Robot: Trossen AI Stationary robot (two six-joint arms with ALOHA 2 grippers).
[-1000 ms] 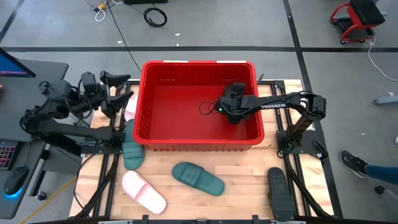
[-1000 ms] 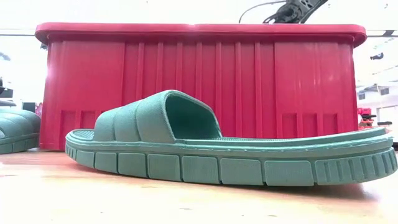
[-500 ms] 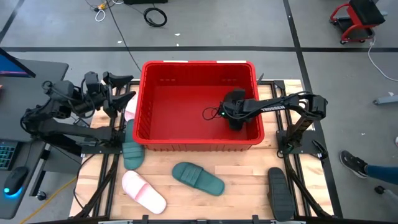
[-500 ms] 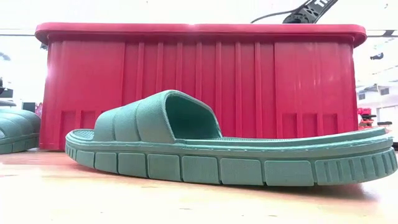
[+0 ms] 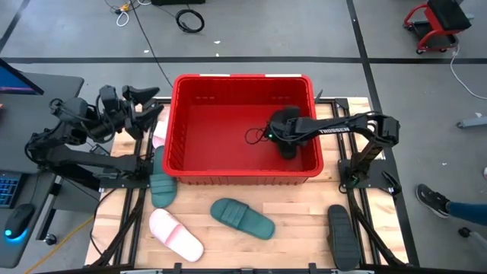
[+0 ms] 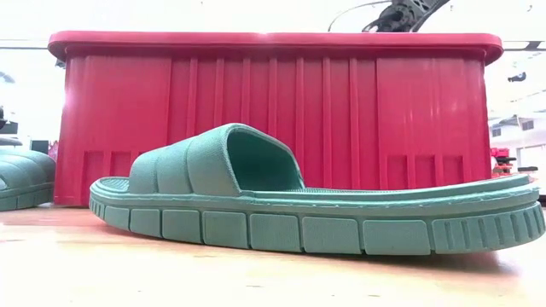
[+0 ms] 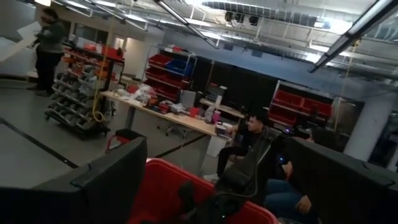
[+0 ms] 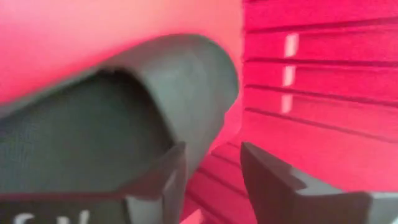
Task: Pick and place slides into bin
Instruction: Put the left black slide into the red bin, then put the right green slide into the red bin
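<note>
We see a red slotted bin (image 5: 243, 84) mid-table w/ a black slide (image 5: 290, 137) inside, by the right wall. Right gripper (image 5: 278, 131) sits over it in the bin, fingers (image 8: 273, 186) parted a bit, slide beside them, not clamped. Outside we count 5 slides: 2 teal (image 5: 242, 218) (image 5: 161, 187), 2 pale pink (image 5: 175, 235) (image 5: 158, 137), 1 black (image 5: 341, 234). Left gripper (image 5: 144, 110) wide open, empty, left of bin.

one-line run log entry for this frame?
phase: release | right gripper: open, inside bin, black slide beside its fingers | left gripper: open, idle left of bin | on table: teal slide, pink slide
</note>
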